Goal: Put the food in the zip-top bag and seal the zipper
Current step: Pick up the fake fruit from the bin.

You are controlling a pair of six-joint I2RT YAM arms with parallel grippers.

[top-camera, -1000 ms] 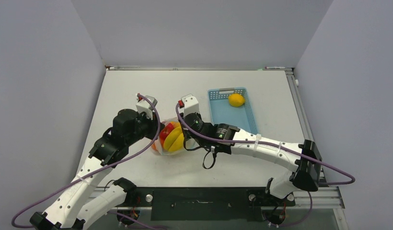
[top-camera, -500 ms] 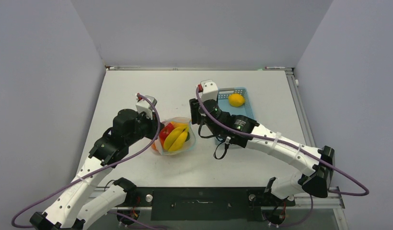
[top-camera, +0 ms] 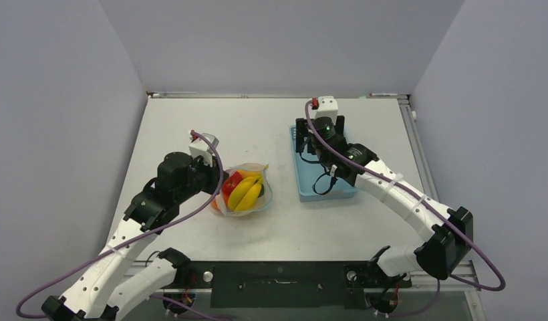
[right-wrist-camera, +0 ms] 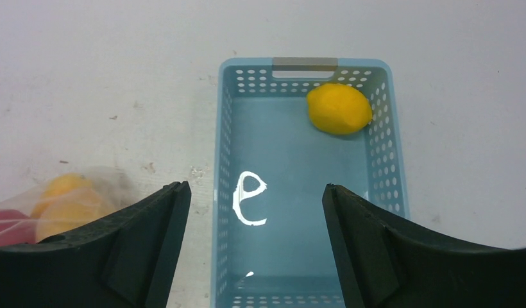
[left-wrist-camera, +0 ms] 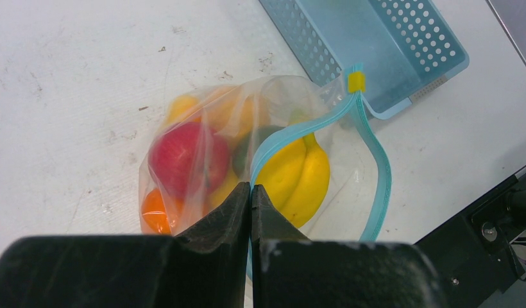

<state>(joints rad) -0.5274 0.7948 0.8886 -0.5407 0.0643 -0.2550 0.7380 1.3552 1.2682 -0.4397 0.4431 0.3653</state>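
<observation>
While my right gripper [right-wrist-camera: 254, 187] hangs spread over the basket [right-wrist-camera: 223, 160], my left gripper [left-wrist-camera: 251, 190] pinches the rim of the zip-top bag [left-wrist-camera: 203, 128] lying beside the basket.
I'd descend on the lemon [right-wrist-camera: 339, 108] in the basket's far corner and close across its narrow middle; the zipper [left-wrist-camera: 376, 167] gapes open. The only writing is an e-like white mark [right-wrist-camera: 249, 198] on the basket floor, perhaps glare.

Walls of the basket [right-wrist-camera: 224, 167] crowd the lemon [right-wrist-camera: 339, 108] on two sides.

Crinkly clear plastic zip-top bag [left-wrist-camera: 203, 147]; glossy perforated plastic basket [right-wrist-camera: 312, 192].
</observation>
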